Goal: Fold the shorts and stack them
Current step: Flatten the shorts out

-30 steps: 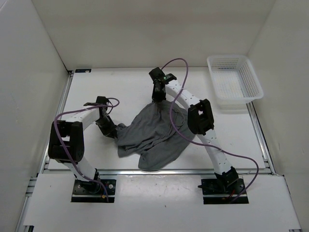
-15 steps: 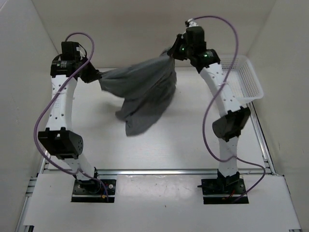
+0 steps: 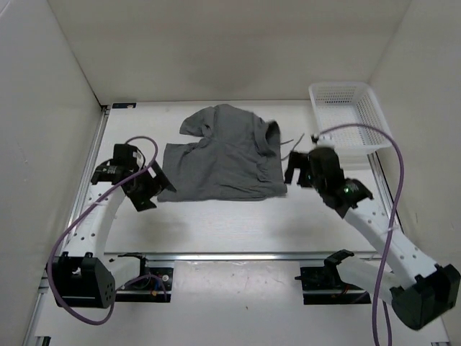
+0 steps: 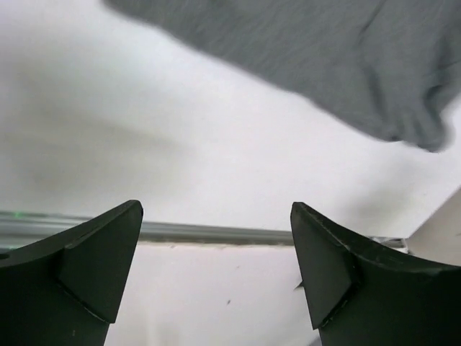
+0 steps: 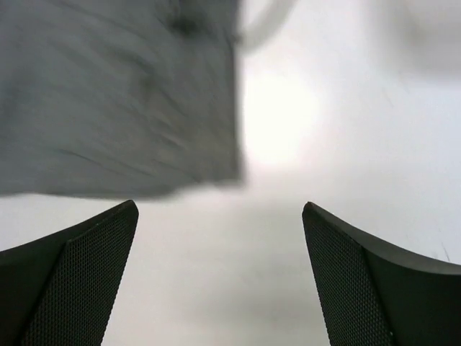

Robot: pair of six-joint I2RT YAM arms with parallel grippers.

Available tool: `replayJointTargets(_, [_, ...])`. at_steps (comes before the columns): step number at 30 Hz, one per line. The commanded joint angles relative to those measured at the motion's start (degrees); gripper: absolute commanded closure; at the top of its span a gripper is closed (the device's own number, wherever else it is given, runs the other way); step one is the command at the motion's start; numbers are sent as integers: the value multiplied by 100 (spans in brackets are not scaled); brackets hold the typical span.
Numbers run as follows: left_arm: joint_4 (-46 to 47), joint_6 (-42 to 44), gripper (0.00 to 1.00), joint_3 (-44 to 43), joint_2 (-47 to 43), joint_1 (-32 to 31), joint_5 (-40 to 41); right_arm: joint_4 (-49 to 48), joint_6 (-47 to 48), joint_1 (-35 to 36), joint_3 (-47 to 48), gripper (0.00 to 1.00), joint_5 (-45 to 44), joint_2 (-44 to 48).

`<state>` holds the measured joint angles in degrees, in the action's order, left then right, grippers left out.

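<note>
Top external view: the shorts (image 3: 227,155) lie long axis left-right between your wide-open, empty left gripper (image 3: 155,189) and right gripper (image 3: 295,169), each beside a near corner.

Matt grey cloth shorts (image 3: 225,160)

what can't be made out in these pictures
Right wrist view: the shorts are smeared by motion blur, so seams and folds are unreadable.
Left wrist view: only one corner of the shorts shows; the top edge cuts off the rest.
Top view: the far side of the shorts is bunched over itself, hiding what lies beneath.
</note>
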<state>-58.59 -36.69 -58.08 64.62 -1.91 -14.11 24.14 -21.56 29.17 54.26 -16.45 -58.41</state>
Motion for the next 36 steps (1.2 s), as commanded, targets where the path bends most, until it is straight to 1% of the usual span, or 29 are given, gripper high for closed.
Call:
replayJointTargets(1, [295, -23, 6, 324, -125, -28, 22, 1135, -927, -8, -775, 1, -1448, 924])
replayJointTargets(2, [295, -23, 11, 324, -64, -28, 74, 1285, -1103, -8, -1029, 7, -1501, 1102])
replayJointTargets(3, [295, -23, 17, 324, 67, -28, 153, 1399, -1435, -8, -1110, 27, -1432, 1243])
replayJointTargets(4, [295, -23, 32, 185, 155, -28, 206, 1479, -1534, -60, -1163, 39, -1310, 1419])
replayJointTargets(5, [295, -23, 38, 131, 252, -28, 337, 1479, -1648, -60, -1163, 52, -1169, 1420])
replayJointTargets(6, [295, -23, 46, 79, 357, -28, 408, 1479, -1815, -60, -1163, 76, -1055, 1420])
replayJointTargets(7, [295, -23, 52, 26, 585, -28, 479, 1479, -2095, -60, -1163, 86, -888, 1142])
replayJointTargets(8, [295, -23, 59, 25, 700, -28, 558, 1427, -2193, -60, -1163, 92, -478, 948])
replayJointTargets(9, [295, -84, 59, 25, 805, -28, 671, 1427, -2316, -60, -989, 97, -273, 720])
replayJointTargets(10, [295, -136, 57, 25, 1024, -28, 725, 1427, -2483, -60, -918, 98, -45, 213])
replayJointTargets(11, [356, -215, 50, 25, 1131, -28, 725, 1279, -2484, -60, -848, 98, 210, -54])
replayJointTargets(12, [409, -216, 34, 95, 1236, -28, 577, 1199, -2484, -113, -682, 93, 491, -309])
replayJointTargets(13, [488, -216, 21, 165, 1324, -28, 472, 1129, -2484, -113, -610, 76, 1042, -781])
replayJointTargets(14, [724, -216, 6, 244, 1517, -28, 323, 902, -2484, -209, -610, 69, 1369, -994])
replayJointTargets(15, [830, -216, 1, 402, 1623, -28, -10, 795, -2589, -288, -540, 62, 1642, -1301])
replayJointTargets(16, [892, -216, 0, 403, 1859, -28, -109, 602, -2738, -445, -618, 52, 1923, -1400])
replayJointTargets(17, [963, -216, 0, 482, 1957, -28, -162, 61, -2861, -551, -731, 49, 2230, -1471])
replayJointTargets(18, [1076, -216, 0, 482, 2036, -28, -101, -205, -3010, -666, -854, 43, 2730, -1558])
replayJointTargets(20, [1156, -277, 0, 482, 2247, -28, -39, -898, -3379, -1009, -1189, 31, 3172, -1682])
replayJointTargets(22, [1226, -278, 0, 482, 2423, -28, 13, -1017, -3434, -1211, -1190, 27, 3340, -1901])
replayJointTargets(24, [1227, -278, 0, 412, 2669, -28, 13, -1069, -3434, -1273, -1137, 26, 3341, -2016])
replayJointTargets(25, [1288, -330, 0, 351, 2731, -28, 74, -1069, -3434, -1273, -1041, 23, 3341, -2112])
replayJointTargets(27, [1350, -330, 0, 298, 2923, -28, 75, -1183, -3434, -1326, -979, 23, 3341, -2366])
replayJointTargets(30, [1403, -330, 9, 219, 3301, -28, 75, -1455, -3434, -1379, -926, 29, 3341, -2832])
replayJointTargets(31, [1455, -330, 13, 140, 3390, -28, 75, -1456, -3434, -1379, -926, 32, 3341, -2947])
replayJointTargets(32, [1455, -330, 24, 70, 3469, -28, 75, -1456, -3434, -1327, -874, 35, 3237, -3043])
replayJointTargets(33, [1455, -330, 31, 69, 3600, -28, 75, -1456, -3373, -1326, -769, 43, 2983, -3227])
replayJointTargets(35, [1455, -278, 44, -80, 3654, -28, 127, -1237, -3241, -1264, -584, 51, 2692, -3482])
replayJointTargets(36, [1455, -278, 61, -80, 3654, -28, 128, -1158, -3162, -1212, -348, 58, 2543, -3545])
